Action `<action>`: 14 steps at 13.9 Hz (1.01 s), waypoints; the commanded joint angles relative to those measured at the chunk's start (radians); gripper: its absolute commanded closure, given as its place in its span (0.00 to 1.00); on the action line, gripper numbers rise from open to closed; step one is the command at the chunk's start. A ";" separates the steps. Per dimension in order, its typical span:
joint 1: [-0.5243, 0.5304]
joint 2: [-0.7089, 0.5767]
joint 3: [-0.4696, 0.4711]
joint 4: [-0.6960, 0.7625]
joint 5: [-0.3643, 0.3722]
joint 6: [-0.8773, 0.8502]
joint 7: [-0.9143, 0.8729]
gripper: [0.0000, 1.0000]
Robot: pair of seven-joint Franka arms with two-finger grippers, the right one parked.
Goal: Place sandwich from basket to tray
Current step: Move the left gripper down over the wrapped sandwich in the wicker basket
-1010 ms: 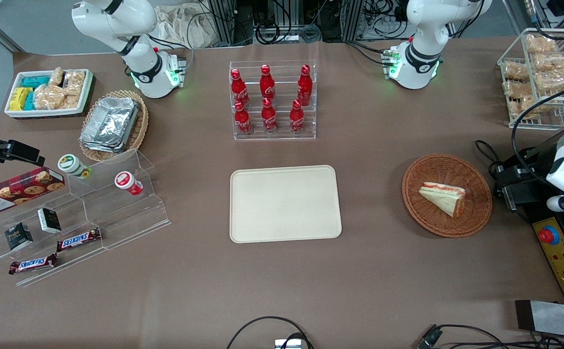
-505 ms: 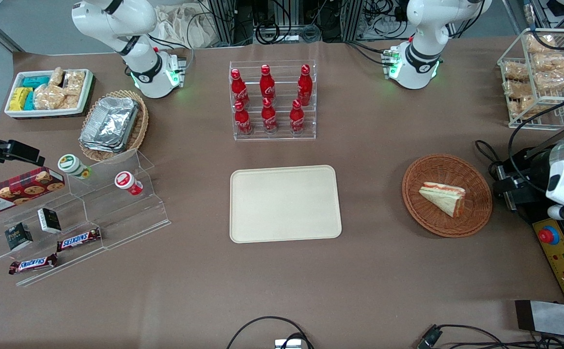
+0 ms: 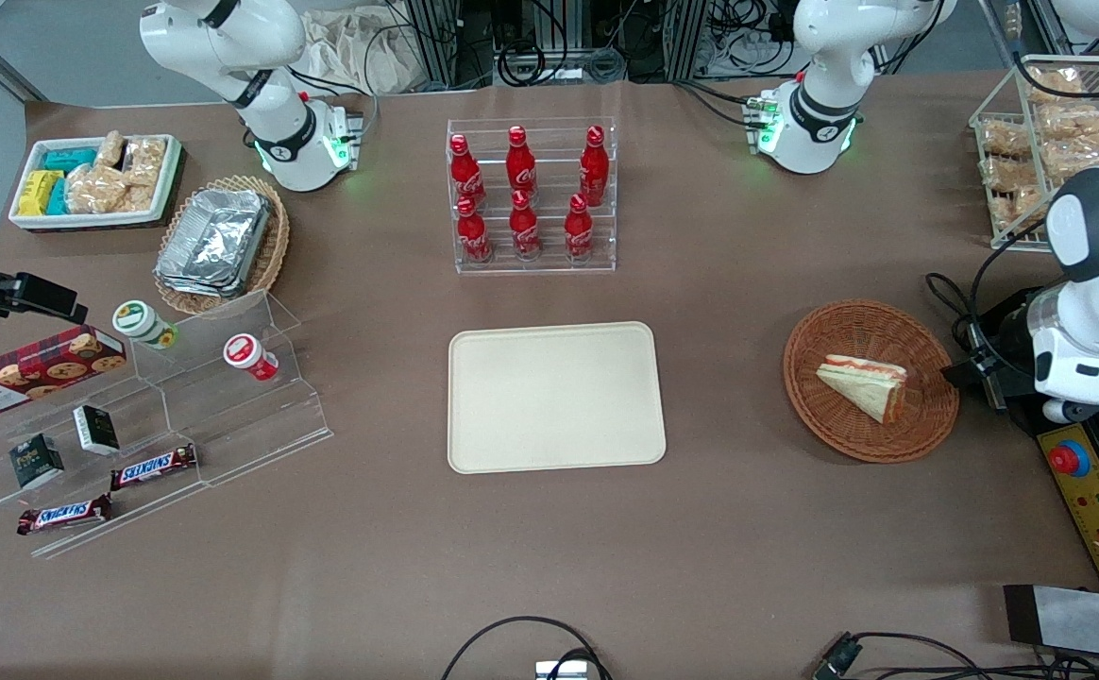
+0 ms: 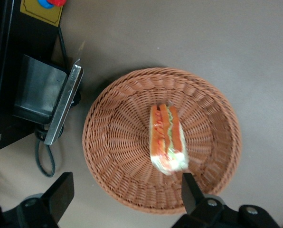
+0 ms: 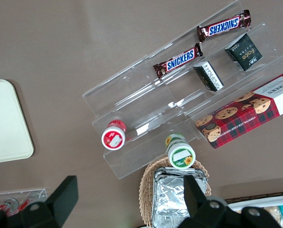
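Note:
The sandwich (image 3: 865, 387), a pale wedge with red-orange and green filling, lies in the round reddish-brown wicker basket (image 3: 828, 430). Both also show in the left wrist view, the sandwich (image 4: 167, 137) in the basket (image 4: 117, 147). My left gripper (image 3: 972, 373) hovers at the basket's rim on the working arm's side. In the wrist view the gripper (image 4: 125, 194) is open and empty, one of its fingers (image 4: 189, 189) close to the sandwich's end. The cream-beige tray (image 3: 555, 396) lies bare at the table's middle.
A rack of red cola bottles (image 3: 531, 194) stands farther from the camera than the tray. A yellow control box with a red button (image 3: 1083, 482) and cables lie beside the basket. A wire rack of bagged snacks (image 3: 1050, 142) stands at the working arm's end.
My left arm has swung in from the table's edge toward the basket, bringing the gripper to the basket's rim. The sandwich, basket and tray have not moved.

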 commanded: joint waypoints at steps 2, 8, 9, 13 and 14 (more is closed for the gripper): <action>0.006 0.017 -0.010 -0.097 -0.070 0.190 -0.014 0.00; -0.002 0.140 -0.013 -0.103 -0.074 0.299 -0.024 0.00; -0.005 0.141 -0.015 -0.103 -0.073 0.296 -0.039 0.00; -0.048 0.143 -0.018 -0.102 -0.073 0.290 -0.111 0.00; -0.060 0.149 -0.018 -0.103 -0.073 0.291 -0.119 0.00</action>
